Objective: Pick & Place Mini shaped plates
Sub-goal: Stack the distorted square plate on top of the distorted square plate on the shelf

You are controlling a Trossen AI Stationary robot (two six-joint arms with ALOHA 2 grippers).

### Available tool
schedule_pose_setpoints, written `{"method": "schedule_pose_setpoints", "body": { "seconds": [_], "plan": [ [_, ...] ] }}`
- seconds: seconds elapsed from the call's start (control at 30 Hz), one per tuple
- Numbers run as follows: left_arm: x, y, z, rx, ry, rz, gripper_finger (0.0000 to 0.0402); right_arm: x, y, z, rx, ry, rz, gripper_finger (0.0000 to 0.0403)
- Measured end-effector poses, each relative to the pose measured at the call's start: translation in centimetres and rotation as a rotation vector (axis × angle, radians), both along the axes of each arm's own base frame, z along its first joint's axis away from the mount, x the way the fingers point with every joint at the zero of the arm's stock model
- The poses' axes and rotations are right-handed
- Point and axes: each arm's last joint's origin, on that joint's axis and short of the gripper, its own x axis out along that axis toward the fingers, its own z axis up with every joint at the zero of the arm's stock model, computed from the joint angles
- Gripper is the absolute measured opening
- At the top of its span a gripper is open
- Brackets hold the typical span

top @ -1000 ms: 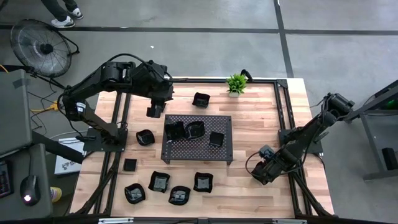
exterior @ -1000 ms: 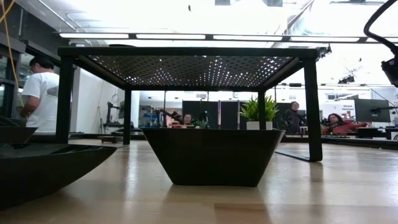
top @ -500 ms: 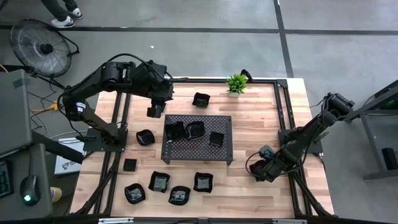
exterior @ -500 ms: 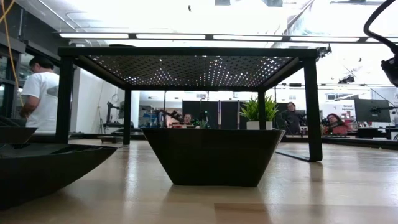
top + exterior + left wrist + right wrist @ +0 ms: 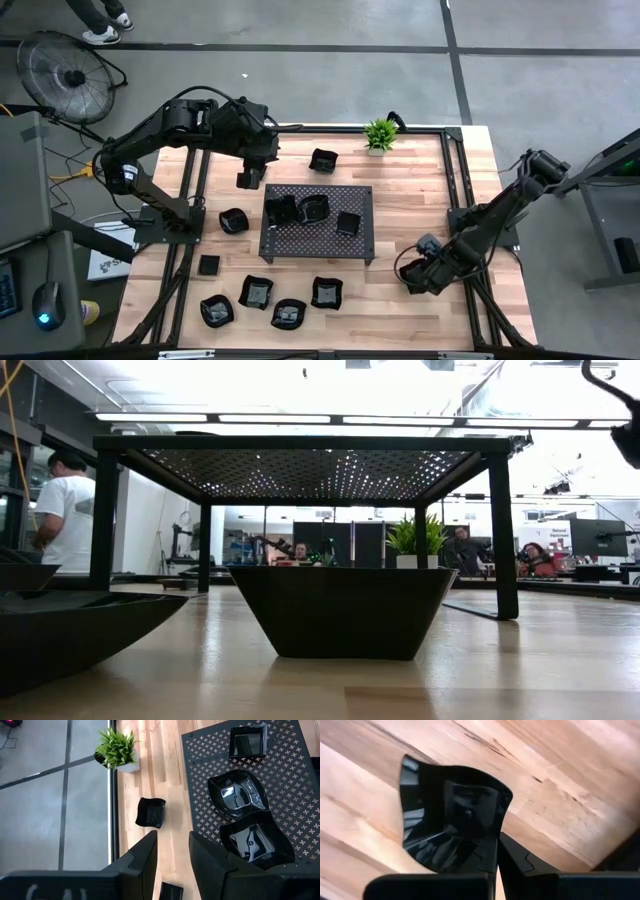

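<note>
The right gripper (image 5: 496,851) had its jaws closed on the rim of a plate (image 5: 451,815) low over the table (image 5: 560,780), near its right edge. Glossy, stiff and light, the plate looked slippery; the thin rim seemed the best hold. The left gripper (image 5: 173,851), jaws apart and empty, hovered beside the tray (image 5: 295,795).

Looks like a robotics lab inside an open-plan office. Two arms bolted to a wood table (image 5: 400,200), taped lines on grey concrete, a floor fan (image 5: 65,65) next to it. Behind the table: strip ceiling lights (image 5: 270,418), monitors (image 5: 598,537), and people (image 5: 68,500) sitting at desks.
</note>
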Motion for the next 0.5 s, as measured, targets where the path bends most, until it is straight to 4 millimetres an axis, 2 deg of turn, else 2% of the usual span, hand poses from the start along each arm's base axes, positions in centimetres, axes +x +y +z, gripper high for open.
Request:
{"method": "schedule_pose_setpoints", "body": {
  "seconds": [0.2,0.5],
  "plan": [
    [0.0,0.0,0.0,-0.002,-0.002,0.002,0.0108,0.5,0.3,3.7,-0.071,-0.021,-0.004,0.0002],
    [0.1,0.0,0.1,-0.001,-0.011,0.003,0.0108,1.0,-0.1,11.2,-0.227,-0.154,-0.001,0.0001]
  ]
}}
